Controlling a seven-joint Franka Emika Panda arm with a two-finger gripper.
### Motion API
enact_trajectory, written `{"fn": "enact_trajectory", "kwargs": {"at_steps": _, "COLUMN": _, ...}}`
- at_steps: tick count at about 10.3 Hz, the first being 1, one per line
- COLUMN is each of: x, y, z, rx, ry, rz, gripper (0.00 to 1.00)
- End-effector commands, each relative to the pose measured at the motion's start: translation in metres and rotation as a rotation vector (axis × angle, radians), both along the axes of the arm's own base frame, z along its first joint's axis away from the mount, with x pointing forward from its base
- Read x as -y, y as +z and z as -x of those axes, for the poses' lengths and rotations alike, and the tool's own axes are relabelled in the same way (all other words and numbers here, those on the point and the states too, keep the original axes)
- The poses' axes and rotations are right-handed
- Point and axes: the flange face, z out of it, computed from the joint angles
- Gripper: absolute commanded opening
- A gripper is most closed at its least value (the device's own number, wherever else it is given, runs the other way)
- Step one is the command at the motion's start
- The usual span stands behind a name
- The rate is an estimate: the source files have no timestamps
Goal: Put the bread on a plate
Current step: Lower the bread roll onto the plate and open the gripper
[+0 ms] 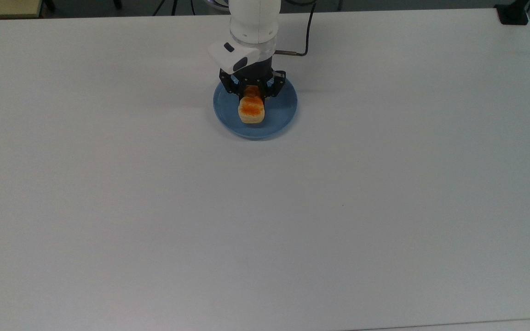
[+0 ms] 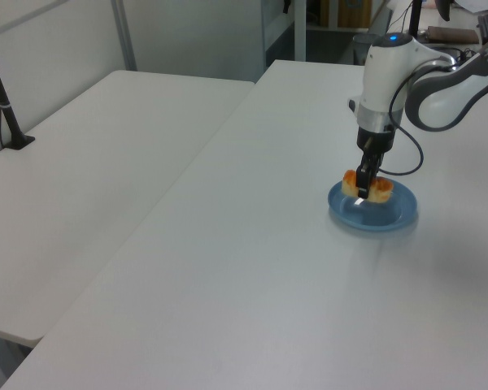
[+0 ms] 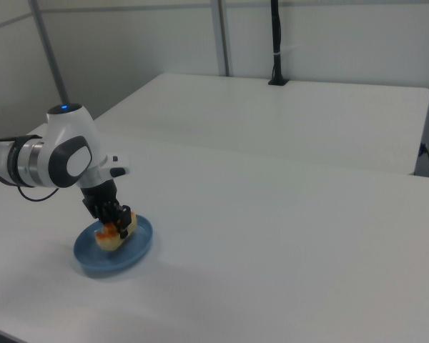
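The pincer (image 1: 252, 94), clamped on the bread (image 1: 251, 111), holds it over the plate (image 1: 283, 117); next, I judge, lower and release.

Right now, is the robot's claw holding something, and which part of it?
Yes. The claw grips the bread across its sides near its middle, over the blue plate.

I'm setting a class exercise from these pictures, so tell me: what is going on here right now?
A single robot arm is handling a small loaf of bread. Its tool is shut on the bread, with the loaf over the middle of a round blue plate on a white table. The loaf looks to be at or just above the plate's surface; contact cannot be told. The bread is not yet released, so letting go is the step left.
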Motion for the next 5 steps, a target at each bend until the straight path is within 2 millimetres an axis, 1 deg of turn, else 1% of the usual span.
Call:
{"fn": "enact_trajectory", "kwargs": {"at_steps": 1, "x": -0.0091, "y": -0.014, "z": 0.0023, "rx": 0.003, "ry": 0.027, "rz": -0.012, "gripper": 0.56}}
{"fn": "enact_trajectory", "kwargs": {"at_steps": 2, "x": -0.0066, "y": -0.0159, "z": 0.0022, "rx": -0.003, "ry": 0.016, "rz": -0.011, "gripper": 0.58}}
{"fn": "enact_trajectory", "kwargs": {"at_steps": 3, "x": -0.0064, "y": -0.0165, "z": 0.0028, "rx": -0.009, "ry": 0.012, "rz": -0.01, "gripper": 0.66}}
{"fn": "enact_trajectory", "kwargs": {"at_steps": 4, "x": -0.0057, "y": -0.0124, "z": 0.0022, "rx": -0.004, "ry": 0.008, "rz": -0.011, "gripper": 0.92}}
{"fn": "enact_trajectory", "kwargs": {"at_steps": 5, "x": -0.0066, "y": -0.0069, "z": 0.0013, "rx": 0.004, "ry": -0.004, "rz": -0.012, "gripper": 1.0}}
